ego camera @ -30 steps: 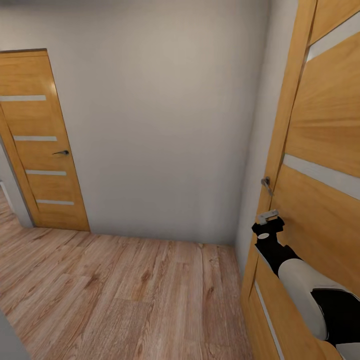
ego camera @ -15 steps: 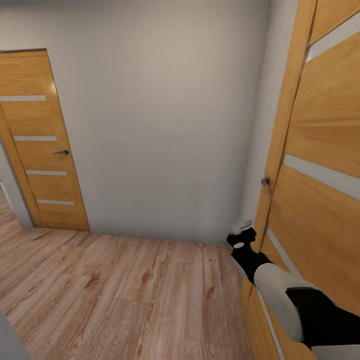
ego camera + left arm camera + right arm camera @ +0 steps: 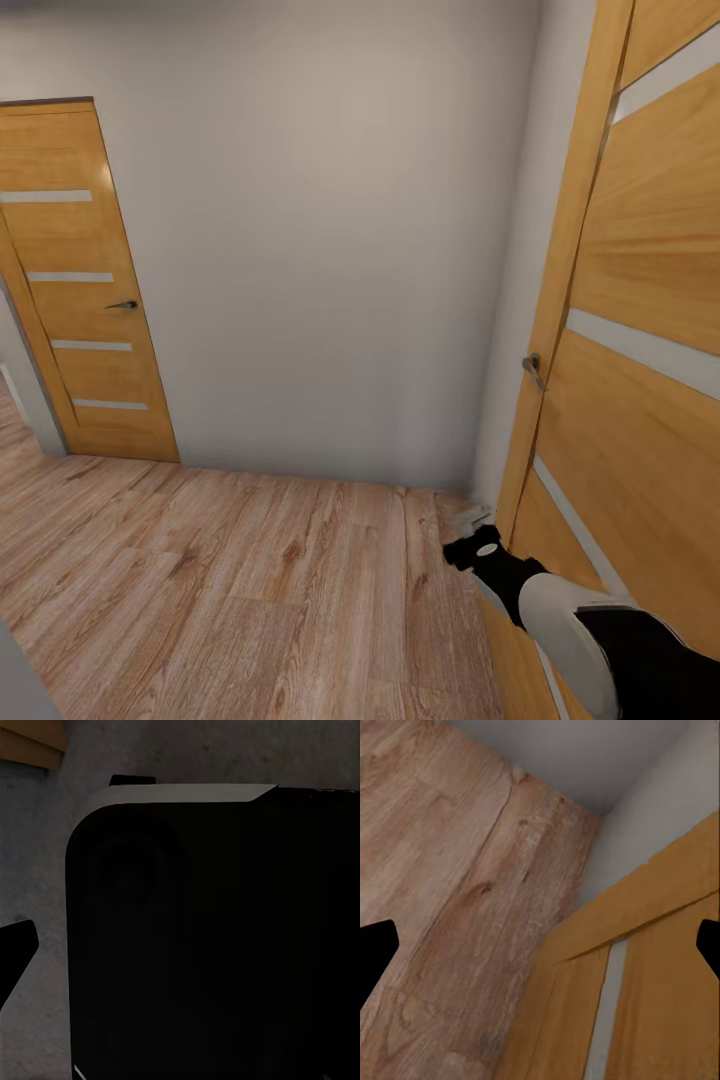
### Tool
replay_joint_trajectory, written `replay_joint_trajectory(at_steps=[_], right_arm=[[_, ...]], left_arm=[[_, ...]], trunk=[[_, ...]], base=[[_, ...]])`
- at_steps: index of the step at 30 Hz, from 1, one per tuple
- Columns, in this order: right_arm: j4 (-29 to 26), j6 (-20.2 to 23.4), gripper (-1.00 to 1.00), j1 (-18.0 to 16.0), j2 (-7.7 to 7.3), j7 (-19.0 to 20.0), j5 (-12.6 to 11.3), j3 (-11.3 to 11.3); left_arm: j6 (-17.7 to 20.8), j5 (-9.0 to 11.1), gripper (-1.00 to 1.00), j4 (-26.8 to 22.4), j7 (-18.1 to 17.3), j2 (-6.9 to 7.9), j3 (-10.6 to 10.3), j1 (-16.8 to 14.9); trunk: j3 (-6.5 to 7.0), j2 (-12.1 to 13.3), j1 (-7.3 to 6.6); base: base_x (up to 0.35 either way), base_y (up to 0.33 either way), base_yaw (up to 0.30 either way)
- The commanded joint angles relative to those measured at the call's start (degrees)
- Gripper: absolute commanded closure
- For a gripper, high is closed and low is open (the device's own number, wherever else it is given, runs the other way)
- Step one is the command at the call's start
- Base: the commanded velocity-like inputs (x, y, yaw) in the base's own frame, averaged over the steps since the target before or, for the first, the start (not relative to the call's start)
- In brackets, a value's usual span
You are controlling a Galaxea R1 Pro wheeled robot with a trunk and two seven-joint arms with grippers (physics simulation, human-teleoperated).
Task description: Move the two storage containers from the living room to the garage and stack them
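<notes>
Wood-plank flooring (image 3: 240, 590) runs up to a plain pale wall (image 3: 320, 230) in the head view, where the robot stands in a corner between two wooden doors. One closed door (image 3: 85, 300) with pale horizontal strips and a dark lever handle (image 3: 124, 304) sits at the far left. A second door (image 3: 640, 330), close on the right, carries a metal handle (image 3: 534, 369). The right arm (image 3: 560, 610), black and white, reaches low beside this door, and the right gripper (image 3: 470, 522) hangs near the floor by the door's lower edge. In the right wrist view its two dark fingertips (image 3: 375, 952) stand wide apart with nothing between them. The left gripper (image 3: 11, 956) shows one dark fingertip beside a dark rounded body (image 3: 210, 937) over grey ground, so its state cannot be told. Neither storage container is anywhere in sight.
</notes>
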Motion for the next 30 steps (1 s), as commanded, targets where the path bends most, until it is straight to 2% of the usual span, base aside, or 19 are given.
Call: replay_joint_trajectory(at_steps=[1, 4, 5, 6, 7, 8, 11, 13, 17, 23, 30], right_arm=[[0.2, 0.0, -1.0, 1.4, -0.42, 0.1, 0.4, 0.1], [0.3, -0.1, -1.0, 8.2, -1.9, 1.2, 0.4, 0.1], [0.3, -0.3, -1.0, 9.6, -2.11, 1.3, 0.4, 0.1], [0.3, -0.5, -1.0, 12.4, -2.5, 1.6, 0.5, 0.1], [0.3, -1.0, -1.0, 19.2, -3.02, 2.0, 0.5, 0.1], [0.3, -1.2, -1.0, 20.8, -3.09, 2.0, 0.5, 0.1], [0.3, -2.2, -1.0, 29.2, -3.31, 1.7, 0.5, 0.1], [0.3, -2.4, -1.0, 31.5, -3.33, 1.6, 0.5, 0.1], [0.3, -3.0, -1.0, 39.3, -3.3, 1.5, 0.5, 0.2], [0.3, -6.2, -1.0, 43.0, -3.27, 1.9, 0.4, 0.1], [0.4, -7.3, -1.0, 44.1, -2.89, 2.1, 0.4, 0.1]], left_arm=[[-0.1, 0.3, -1.0, 0.0, 0.0, -0.01, 0.0, 0.0], [-0.1, 0.3, -1.0, 0.0, 0.0, -0.01, 0.0, 0.0], [-0.1, 0.3, -1.0, 0.0, 0.0, -0.01, 0.0, 0.0], [-0.1, 0.3, -1.0, 0.0, 0.0, -0.01, 0.0, 0.0], [-0.1, 0.3, -1.0, 0.0, 0.0, -0.01, 0.0, 0.0], [-0.1, 0.3, -1.0, 0.0, 0.0, -0.01, 0.0, 0.0], [-0.1, 0.3, -1.0, 0.0, 0.0, -0.01, 0.1, 0.0], [-0.1, 0.3, -1.0, 0.0, 0.0, -0.01, 0.1, 0.0], [-0.1, 0.3, -1.0, 0.0, 0.0, -0.01, 0.1, 0.0], [-0.1, 0.3, -1.0, 0.0, 0.0, -0.04, 0.1, 0.0], [-0.1, 0.3, -1.0, -0.1, -0.1, -0.09, 0.2, 0.0]], trunk=[[-0.05, 0.0, 0.0], [-0.05, 0.0, 0.0], [-0.05, 0.0, 0.0], [-0.05, 0.0, 0.0], [-0.05, 0.0, 0.0], [-0.05, 0.0, 0.0], [-0.05, 0.0, 0.0], [-0.05, 0.0, 0.0], [-0.05, 0.0, 0.0], [-0.05, 0.0, 0.0], [-0.05, 0.0, 0.0]], base=[[0.0, 0.0, 0.0], [0.0, 0.0, 0.0], [0.0, 0.0, 0.0], [0.0, 0.0, 0.0], [0.0, 0.0, 0.0], [0.0, 0.0, 0.0], [0.0, 0.0, 0.0], [0.0, 0.0, 0.0], [0.0, 0.0, 0.0], [0.0, 0.0, 0.0], [0.0, 0.0, 0.0]])
